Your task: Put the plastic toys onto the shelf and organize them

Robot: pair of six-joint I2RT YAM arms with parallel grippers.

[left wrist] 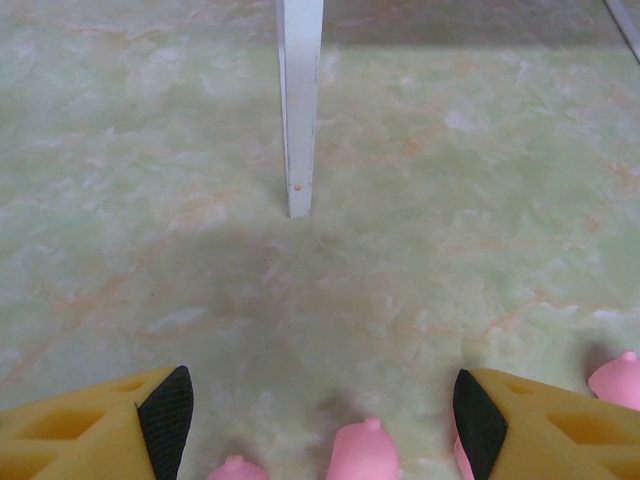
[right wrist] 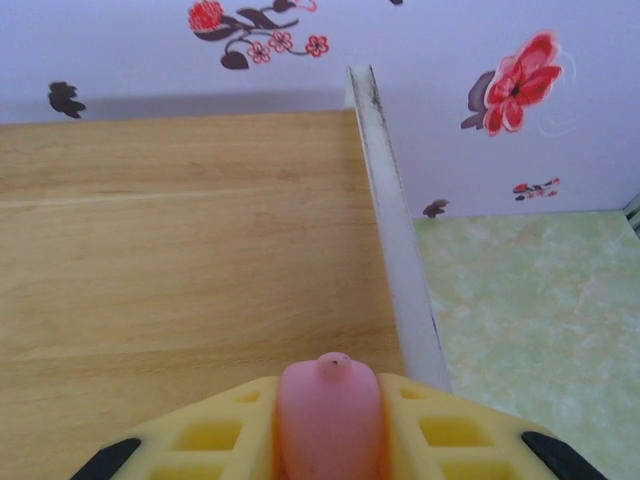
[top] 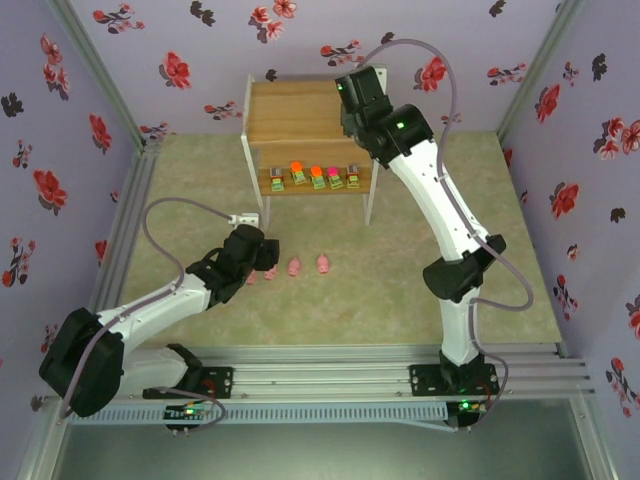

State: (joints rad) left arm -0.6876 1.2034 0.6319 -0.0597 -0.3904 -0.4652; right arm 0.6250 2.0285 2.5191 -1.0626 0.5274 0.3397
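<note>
Pink pig [right wrist: 328,405] clamped in right gripper [right wrist: 330,450] above shelf [right wrist: 180,250] top, for placing | left gripper [left wrist: 320,415] spread, straddling loose pigs [left wrist: 362,455], ready to grasp | blocks [top: 312,177] rowed below

You get bright, even light in the top view, seemingly from above. The shelf [top: 295,110] casts only a faint, soft shadow on the surface [top: 200,180], and the frame rails lean outward at the corners. In the left wrist view, a broad dim shadow lies ahead of the pincer [left wrist: 322,420], and the pink toys [left wrist: 362,455] at the bottom edge look blurred. In the right wrist view, the pink toy [right wrist: 330,420] nearest the lens is soft and the wood grain sharper.
</note>
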